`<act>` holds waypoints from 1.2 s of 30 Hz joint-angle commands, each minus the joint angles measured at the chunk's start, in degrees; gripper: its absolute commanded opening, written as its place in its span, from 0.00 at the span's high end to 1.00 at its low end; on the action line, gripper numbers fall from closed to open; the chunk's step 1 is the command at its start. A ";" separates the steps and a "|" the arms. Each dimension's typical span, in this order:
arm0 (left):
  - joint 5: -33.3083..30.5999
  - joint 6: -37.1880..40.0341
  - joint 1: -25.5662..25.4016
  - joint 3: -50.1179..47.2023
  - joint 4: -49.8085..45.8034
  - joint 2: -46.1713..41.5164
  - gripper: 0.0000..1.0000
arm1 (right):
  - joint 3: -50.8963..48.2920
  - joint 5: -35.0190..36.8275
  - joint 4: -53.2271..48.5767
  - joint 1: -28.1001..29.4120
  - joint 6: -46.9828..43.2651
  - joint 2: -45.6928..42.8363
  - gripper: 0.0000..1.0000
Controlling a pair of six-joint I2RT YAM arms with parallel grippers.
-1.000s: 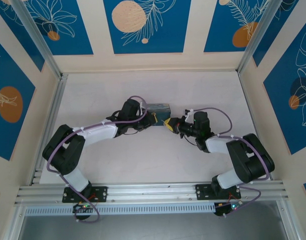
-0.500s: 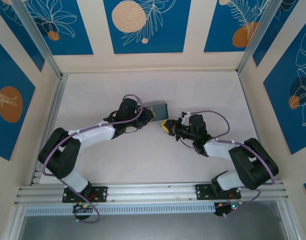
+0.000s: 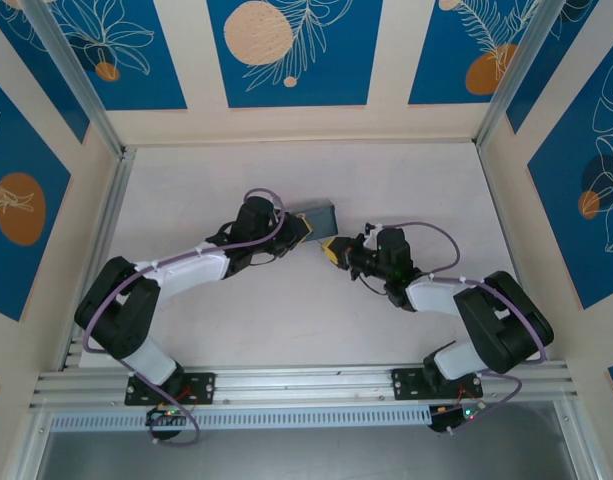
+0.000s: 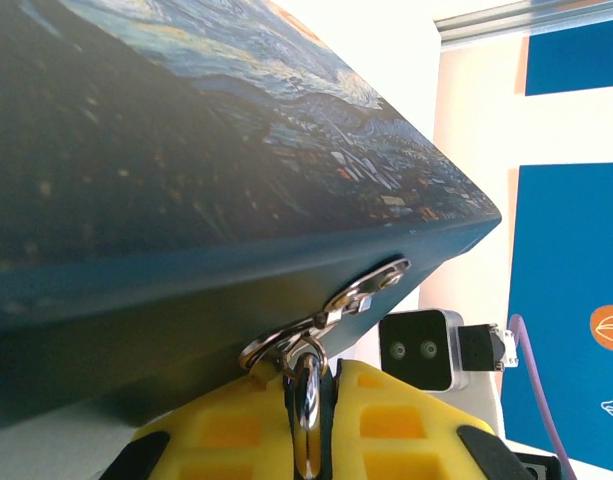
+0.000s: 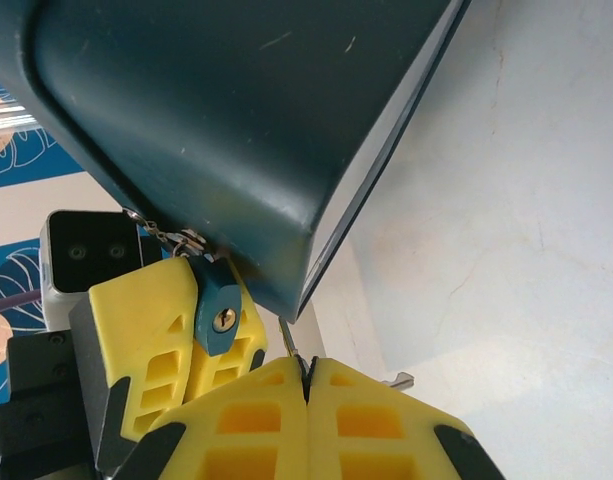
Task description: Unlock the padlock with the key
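The padlock (image 5: 218,312) is a small blue lock that hangs from the hasp (image 4: 371,288) of the night-painting box (image 4: 186,170). Its keyhole faces the right wrist camera. My left gripper (image 4: 308,378) is shut on the padlock, with the silver shackle (image 4: 306,385) pinched between its yellow fingers (image 5: 146,340). My right gripper (image 5: 306,375) is shut on the key (image 5: 288,338). The key's thin tip pokes out just right of the padlock, a short way from the keyhole. In the top view the left gripper (image 3: 304,232) and the right gripper (image 3: 332,250) meet at the box's near corner (image 3: 318,216).
The box is held up by my left gripper mid-table, above the pale tabletop (image 3: 406,180). Aluminium posts and blue panelled walls (image 3: 286,50) close in the back and sides. Open table lies behind the box and toward both side walls.
Over the last second the right gripper moved a little left toward the box corner. The left gripper and the box shifted slightly away and turned. Both grips are unchanged.
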 commanded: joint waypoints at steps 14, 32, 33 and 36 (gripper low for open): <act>-1.01 0.63 0.58 -0.46 4.24 -2.71 1.00 | 4.08 0.45 0.72 1.61 0.17 1.59 1.00; -1.03 -0.03 0.48 -0.89 5.19 -2.67 1.00 | 5.57 0.56 1.43 2.05 0.82 2.80 1.00; -1.00 -0.11 0.43 -0.94 5.34 -2.71 1.00 | 5.64 0.58 1.92 2.13 1.06 3.23 1.00; -0.93 -0.62 0.43 -1.16 5.89 -2.55 1.00 | 5.88 0.58 4.14 2.30 2.22 4.43 1.00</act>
